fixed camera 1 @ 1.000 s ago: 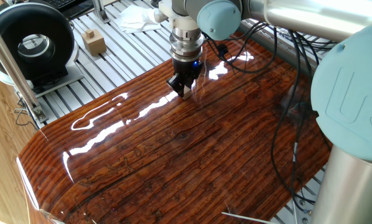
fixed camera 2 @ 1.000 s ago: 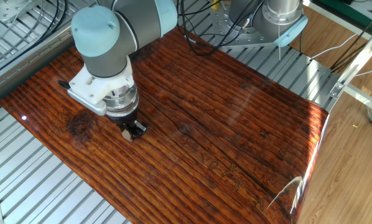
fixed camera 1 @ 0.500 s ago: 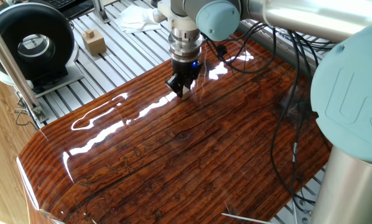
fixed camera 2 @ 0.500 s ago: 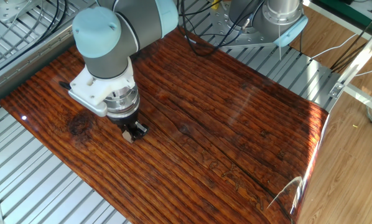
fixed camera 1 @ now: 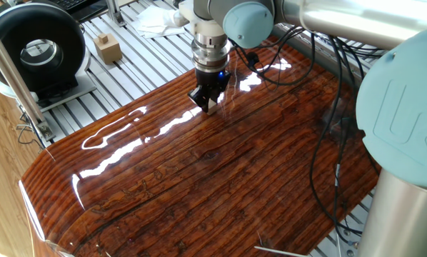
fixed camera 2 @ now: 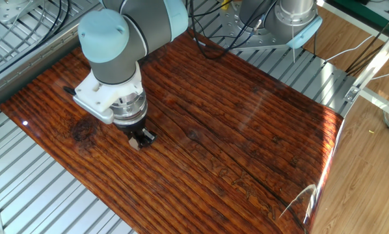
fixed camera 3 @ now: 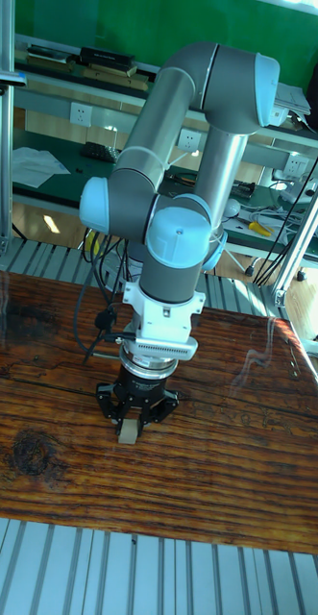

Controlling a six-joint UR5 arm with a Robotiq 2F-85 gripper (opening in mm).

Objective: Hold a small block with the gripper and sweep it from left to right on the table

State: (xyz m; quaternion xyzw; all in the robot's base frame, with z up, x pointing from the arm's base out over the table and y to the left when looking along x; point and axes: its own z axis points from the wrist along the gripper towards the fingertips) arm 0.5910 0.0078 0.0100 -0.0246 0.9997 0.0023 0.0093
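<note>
Black two-fingered jaws (fixed camera 3: pixel 128 421) on a silver cylindrical wrist, pointing straight down, closed on a tiny pale beige wooden cube (fixed camera 3: pixel 127 430) with its lower face at the surface; actual contact too fine to tell. Same jaws (fixed camera 1: pixel 208 104) in one fixed view, blue light glowing on the wrist just above, cube (fixed camera 1: pixel 211 106) peeking out pale between the fingertips. From the other fixed view, jaws (fixed camera 2: pixel 140 139) and cube (fixed camera 2: pixel 136 143) sitting near the board's long edge, beside a dark knot in the grain.

Underneath, a large glossy reddish-brown bench (fixed camera 1: pixel 220 185) with dark striped grain and rounded corners, bright window glare streaked across it. Resting on a ribbed silver aluminium frame (fixed camera 2: pixel 45 208).

Off the board on that frame, well apart from the jaws: a larger tan wooden block with a small knob on top, a black round drum-like device (fixed camera 1: pixel 36 48) and a crumpled white cloth (fixed camera 1: pixel 156 21). Black cables (fixed camera 1: pixel 328 107) trailing over the far corner of the board beside the grey and light-blue arm (fixed camera 3: pixel 183 173).
</note>
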